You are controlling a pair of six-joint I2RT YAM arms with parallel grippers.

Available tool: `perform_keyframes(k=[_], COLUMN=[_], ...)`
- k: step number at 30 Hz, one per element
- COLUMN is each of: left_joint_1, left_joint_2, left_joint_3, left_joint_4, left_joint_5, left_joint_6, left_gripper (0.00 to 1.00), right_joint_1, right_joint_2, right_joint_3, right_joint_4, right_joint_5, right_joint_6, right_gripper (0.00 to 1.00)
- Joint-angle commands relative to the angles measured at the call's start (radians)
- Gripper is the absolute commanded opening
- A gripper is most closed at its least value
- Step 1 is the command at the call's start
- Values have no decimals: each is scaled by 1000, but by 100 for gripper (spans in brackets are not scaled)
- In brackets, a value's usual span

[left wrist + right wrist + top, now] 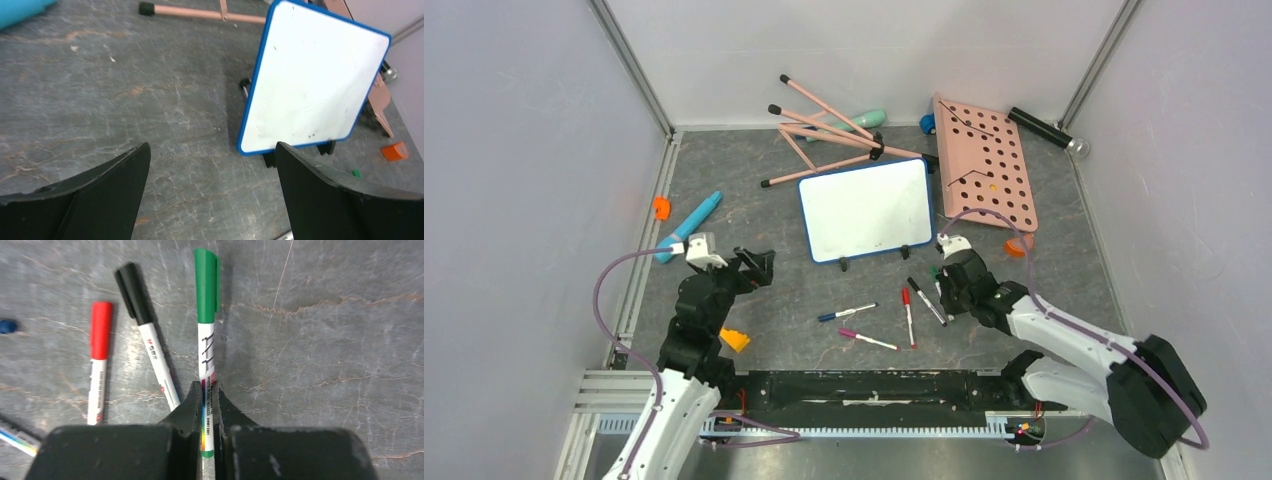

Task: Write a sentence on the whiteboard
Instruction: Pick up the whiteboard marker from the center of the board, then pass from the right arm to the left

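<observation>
**Desk:** R side?
**Me:** My R gripper is clamped on the green marker, w/ the black marker just left of it.
**Desk:** L side? Board?
**Me:** My L gripper gapes wide, holding nothing. The whiteboard lies mid-table, far side of the pens, btw both arms.

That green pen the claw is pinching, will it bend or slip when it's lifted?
Probably stiff: the green marker looks like a straight, hard tube. Its smooth round barrel might swivel or slip, since the right gripper pinches it near the tail.
</observation>
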Motion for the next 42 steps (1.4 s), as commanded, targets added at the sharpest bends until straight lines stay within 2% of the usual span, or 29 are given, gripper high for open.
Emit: perform_keyframes(k=[1,5,7,11,15,22,28,33,39,42], left_joint_1=[-31,-74,-149,-340,-439,-490,-533,-564,-599,-599], left_joint_2=[92,213,289,409,530,636,657,705,819,803], left_joint_3=[38,39,35,107,143,146,158,154,194,192], left_joint_4=[79,256,360,420,560,740,784,885,967,938], left_joint_5=[112,255,260,189,243,325,356,376,411,362], left_joint_6=[-81,-251,-319,-307,-324,-346,-300,-294,-318,-309], left_gripper=[100,100,100,100,100,99,96,89,84,89], right_joint_1=[3,3,3,3,2,3,3,3,3,3], right_joint_2=[-137,-216,-243,-299,-369,-390,-378,-346,-306,-298], right_joint_3=[43,67,73,50,-30,-93,-153,-202,-199,-144], right_joint_4=[14,56,97,243,458,705,898,1074,1145,1017], right_joint_5=[-37,-138,-198,-341,-405,-474,-494,-508,-541,-565], right_joint_6=[-23,-42,-37,5,95,258,396,519,553,496], right_gripper=[0,0,0,0,0,0,0,0,0,0])
